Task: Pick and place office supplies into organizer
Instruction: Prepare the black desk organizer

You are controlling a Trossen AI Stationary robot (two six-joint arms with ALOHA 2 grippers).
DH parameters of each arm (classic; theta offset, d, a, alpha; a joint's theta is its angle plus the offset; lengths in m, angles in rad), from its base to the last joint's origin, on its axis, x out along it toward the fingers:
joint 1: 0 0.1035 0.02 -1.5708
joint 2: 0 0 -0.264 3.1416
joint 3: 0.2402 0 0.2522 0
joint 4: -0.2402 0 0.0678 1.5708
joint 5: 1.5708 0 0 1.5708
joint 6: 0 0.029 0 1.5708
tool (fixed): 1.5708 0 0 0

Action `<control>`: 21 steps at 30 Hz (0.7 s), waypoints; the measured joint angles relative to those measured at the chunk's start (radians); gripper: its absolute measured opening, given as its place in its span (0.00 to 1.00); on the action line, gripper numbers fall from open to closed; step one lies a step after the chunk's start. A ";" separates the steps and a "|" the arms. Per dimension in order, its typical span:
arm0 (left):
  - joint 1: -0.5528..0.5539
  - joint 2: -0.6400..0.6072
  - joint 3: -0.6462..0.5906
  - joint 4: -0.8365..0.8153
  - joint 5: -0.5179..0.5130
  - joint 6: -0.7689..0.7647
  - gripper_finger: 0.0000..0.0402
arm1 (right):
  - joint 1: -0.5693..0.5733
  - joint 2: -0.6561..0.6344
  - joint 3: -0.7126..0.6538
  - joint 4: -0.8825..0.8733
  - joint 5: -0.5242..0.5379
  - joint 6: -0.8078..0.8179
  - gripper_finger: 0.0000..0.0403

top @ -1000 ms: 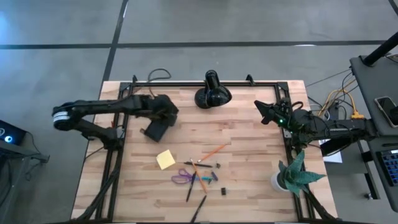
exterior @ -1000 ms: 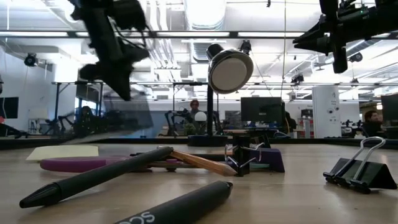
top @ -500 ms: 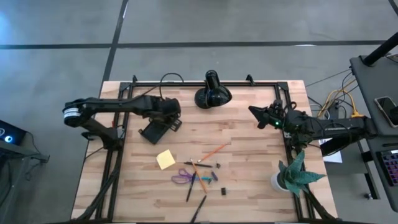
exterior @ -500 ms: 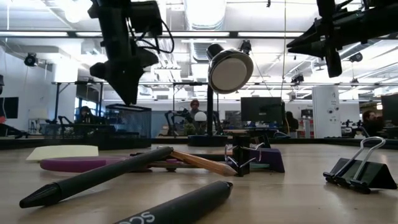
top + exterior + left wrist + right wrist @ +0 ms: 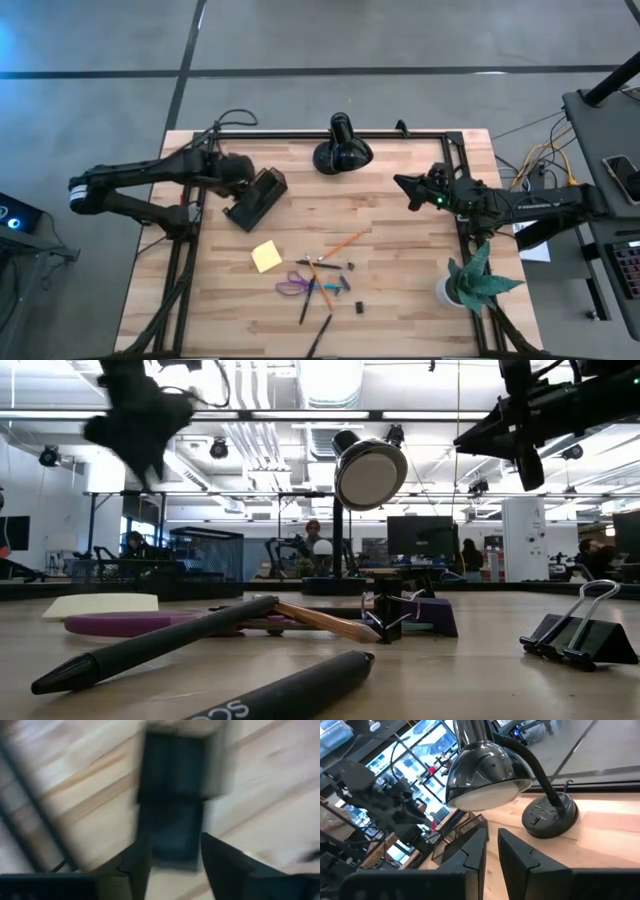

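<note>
- Count, high view: one organizer (image 5: 255, 198) at table's left rear; one yellow sticky-note pad (image 5: 266, 256); one purple-handled scissors (image 5: 295, 287); two orange pencils (image 5: 342, 244); two black pens (image 5: 319, 334) near the front edge; one lamp (image 5: 342, 150); one plant (image 5: 474, 279).
- The loose supplies lie in a cluster at table centre-front, well apart from the organizer.
- Left gripper (image 5: 238, 172) sits just beside the organizer's left end; left wrist view shows its fingers (image 5: 221, 865) parted, the dark box between and beyond them, nothing held.
- Right gripper (image 5: 408, 187) hovers right of the lamp; fingers (image 5: 470, 855) a narrow gap apart, empty.
- Low view alone shows two binder clips (image 5: 580, 632) and people in the room behind.
- Versus half a second ago: left gripper has pulled back left off the organizer, which has stayed in about the same place; right gripper has edged left.
</note>
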 joint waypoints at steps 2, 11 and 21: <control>0.000 0.004 -0.011 -0.077 -0.011 -0.032 0.26 | 0.000 0.018 0.000 0.008 0.001 0.000 0.11; -0.005 0.112 -0.044 -0.094 -0.009 -0.082 0.03 | 0.000 0.095 0.000 0.047 0.002 0.018 0.11; -0.117 0.183 -0.108 -0.063 0.005 -0.132 0.03 | 0.000 0.102 0.000 0.049 0.001 0.042 0.11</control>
